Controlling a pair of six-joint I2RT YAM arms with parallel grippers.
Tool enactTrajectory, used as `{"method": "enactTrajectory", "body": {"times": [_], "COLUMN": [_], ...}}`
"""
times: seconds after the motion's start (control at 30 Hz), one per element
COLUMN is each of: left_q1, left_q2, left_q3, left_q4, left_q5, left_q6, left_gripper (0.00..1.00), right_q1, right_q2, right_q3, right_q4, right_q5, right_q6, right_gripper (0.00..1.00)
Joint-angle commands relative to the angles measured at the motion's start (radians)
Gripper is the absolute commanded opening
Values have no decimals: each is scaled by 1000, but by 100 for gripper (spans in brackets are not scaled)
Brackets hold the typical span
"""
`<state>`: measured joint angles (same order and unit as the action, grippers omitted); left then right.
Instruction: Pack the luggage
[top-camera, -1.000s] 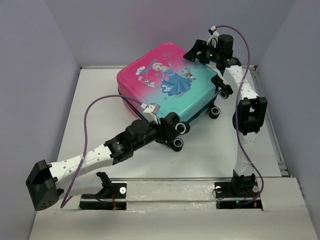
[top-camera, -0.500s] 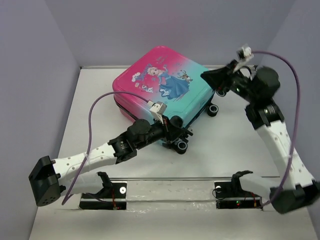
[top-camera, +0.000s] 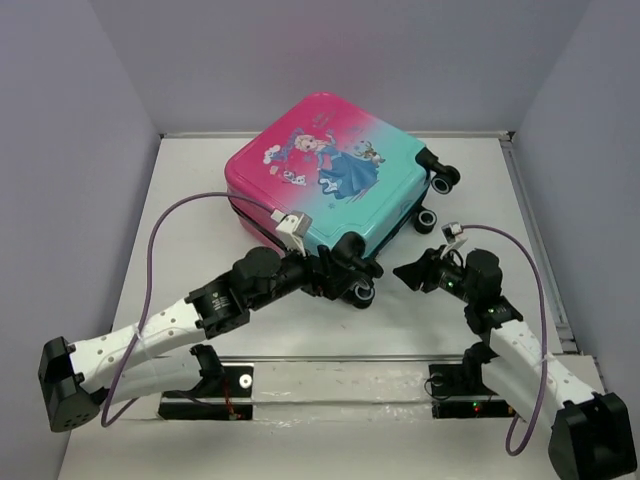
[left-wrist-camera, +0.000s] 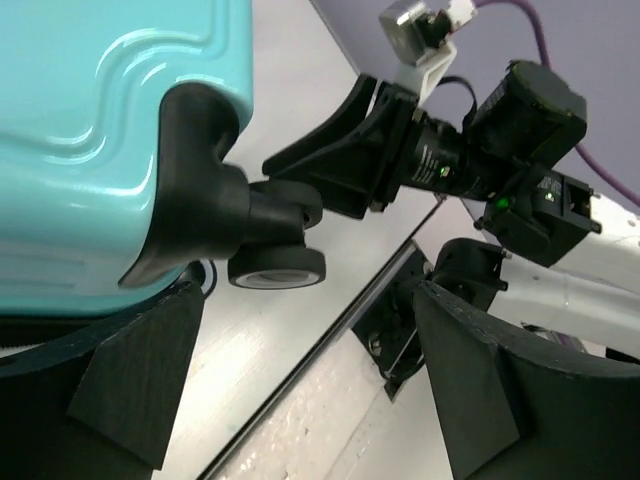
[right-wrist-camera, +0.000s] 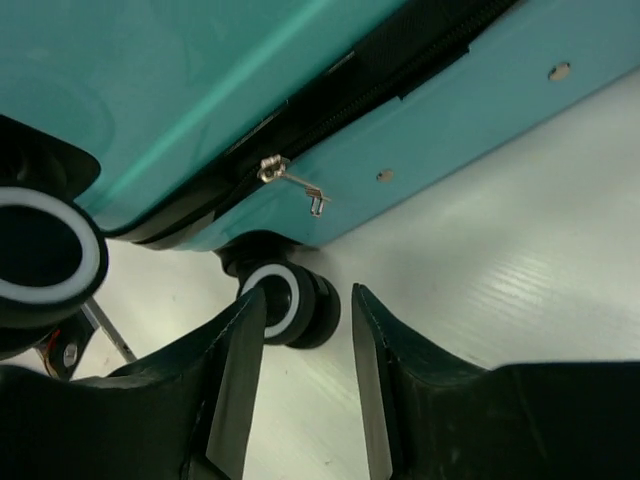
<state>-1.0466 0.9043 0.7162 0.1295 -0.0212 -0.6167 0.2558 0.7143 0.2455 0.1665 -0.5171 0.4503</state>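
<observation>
While looking down from above, find the luggage (top-camera: 330, 170) lying flat and shut at the far middle of the table (top-camera: 190, 200). See the left fingers (left-wrist-camera: 135, 375) spread wide, holding nothing, just beside the near corner wheel (left-wrist-camera: 277, 268), maybe to steady that corner. See the right fingers (right-wrist-camera: 390, 400) half closed on nothing, aimed at a wheel at that corner, maybe to tug it. Cannot tell whether zipped all the way round. Cannot see inside, nor the far side.

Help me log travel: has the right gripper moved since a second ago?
Yes. The right gripper came from the table's far edge toward its near edge.
</observation>
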Motion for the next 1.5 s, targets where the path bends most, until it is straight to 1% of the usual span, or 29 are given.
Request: {"method": "enactTrajectory", "body": {"times": [0.0, 0.03, 0.07, 0.13, 0.17, 0.3, 0.33, 0.37, 0.43, 0.5, 0.63, 0.67, 0.77, 0.87, 0.97, 1.0, 1.03, 1.07, 1.13, 1.17, 1.2, 1.27, 1.3, 1.33, 1.37, 1.4, 1.43, 1.47], "left_q1": [-24, -50, -61, -79, -93, -96, -98, -96, -96, -96, -105, -112, -113, -113, -113, -113, -113, -113, -113, -113, -113, -113, -113, -113, -113, -113, -113, -113], "left_q2": [-2, 36, 60, 122, 174, 257, 268, 280, 315, 327, 331, 314, 294, 285, 281, 280, 278, 271, 271, 274, 281, 306, 314, 318, 330, 337, 353, 363], "left_q3": [-44, -50, -49, -34, -8, 37, 45, 52, 81, 91, 85, 78, 63, 61, 65, 65, 66, 66, 68, 71, 77, 95, 100, 104, 114, 133, 147, 161], "left_q4": [-82, -47, -25, 10, 31, 134, 145, 154, 157, 165, 191, 191, 179, 157, 168, 170, 171, 176, 189, 193, 197, 209, 219, 228, 248, 257, 259, 259], "left_q5": [12, 17, 50, 60, 44, 12, -3, -5, -25, -37, -57, -66, -98, -134, -148, -154, -161, -177, -190, -195, -198, -194, -186, -184, -181, -180, -183, -186], "left_q6": [-92, -106, -127, -140, -149, -167, -170, -169, -166, -167, -158, -149, -158, -164, -169, -170, -173, -173, -172, -170, -166, -160, -157, -155, -147, -141, -124, -124], "left_gripper": [98, 99, 99, 99, 99, 99, 99, 99, 99, 99, 98, 98, 99, 99, 99, 99, 99, 99, 99, 99, 99, 97, 94, 91, 89, 83, 77, 72], "right_q1": [0, 0, 0, 0, 0, 0, 0, 0, 0, 0, 0, 0, 0, 0, 0, 0, 0, 10, 19, 19, 31, 42, 60, 77, 118, 146, 176, 210], "right_q2": [65, 104, 131, 206, 271, 396, 415, 448, 493, 534, 664, 684, 711, 746, 787, 809, 818, 833, 844, 846, 846, 841, 832, 808, 791, 751, 731, 709], "right_q3": [-15, -20, -14, -6, 4, 38, 38, 35, 55, 67, 80, 83, 98, 106, 94, 81, 77, 75, 75, 72, 67, 48, 20, 5, -20, -28, -35, -41], "right_q4": [262, 298, 361, 441, 494, 557, 582, 628, 642, 672, 817, 846, 886, 938, 1040, 1111, 1146, 1189, 1199, 1196, 1202, 1223, 1234, 1231, 1194, 1168, 1107, 1107], "right_q5": [-12, -20, -32, -98, -119, -225, -224, -210, -187, -172, -239, -236, -250, -254, -274, -281, -297, -308, -308, -301, -293, -261, -241, -189, -152, -83, -46, 1], "right_q6": [22, 21, 18, 1, -15, -73, -78, -93, -128, -157, -119, -111, -96, -81, -29, 9, 25, 49, 56, 56, 57, 71, 82, 79, 64, 53, 39, 27], "right_gripper": [47, 47, 50, 51, 54, 56, 56, 58, 59, 60, 61, 61, 61, 59, 47, 40, 38, 31, 23, 16, 13, 8, 7, 7, 7, 7, 7, 7]}}
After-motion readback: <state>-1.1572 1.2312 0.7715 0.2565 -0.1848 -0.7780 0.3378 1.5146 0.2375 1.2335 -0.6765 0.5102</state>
